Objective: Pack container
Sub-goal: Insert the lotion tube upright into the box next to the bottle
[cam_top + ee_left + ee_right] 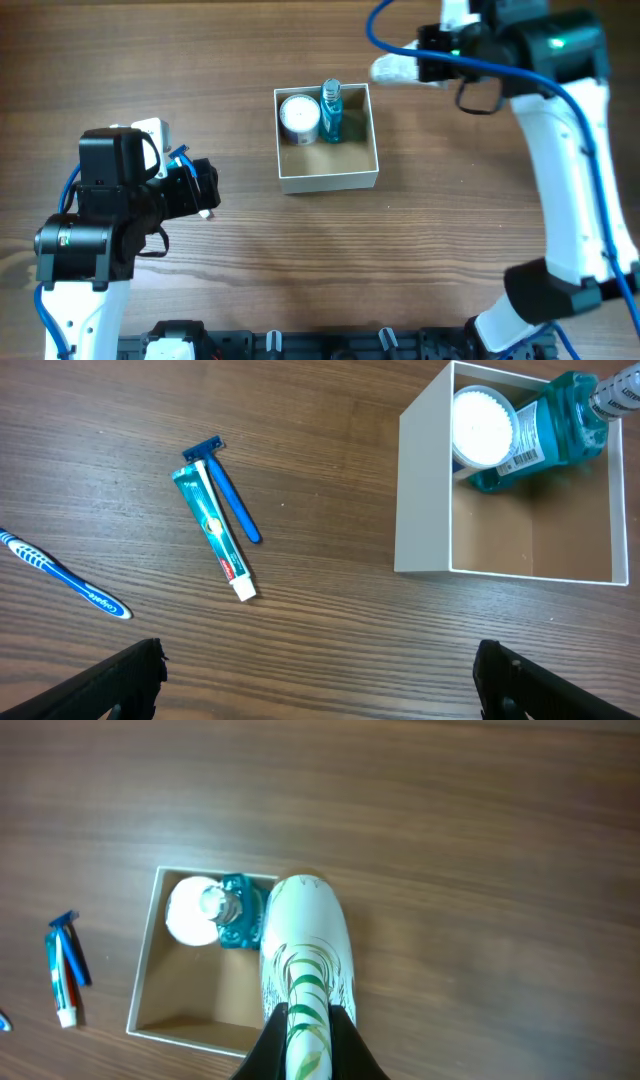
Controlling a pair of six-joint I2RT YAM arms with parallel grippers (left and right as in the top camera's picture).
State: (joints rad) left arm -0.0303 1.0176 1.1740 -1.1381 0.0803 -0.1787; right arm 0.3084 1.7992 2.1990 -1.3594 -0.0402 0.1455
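Note:
The container (328,180) is a square white-walled box with a tan inside, at the table's middle. It holds a white-lidded round jar (299,116) and a blue mouthwash bottle (331,112). It also shows in the left wrist view (425,510) and the right wrist view (150,970). My right gripper (308,1030) is shut on a white tube with green leaf print (305,945), held above the container's right wall; overhead the tube (393,68) sits just right of the box's far corner. My left gripper (320,680) is open and empty, left of the container.
On the wood left of the container lie a teal toothpaste tube (213,530), a blue razor (228,490) beside it, and a blue toothbrush (65,572) farther left. The toothpaste and razor also show in the right wrist view (65,970).

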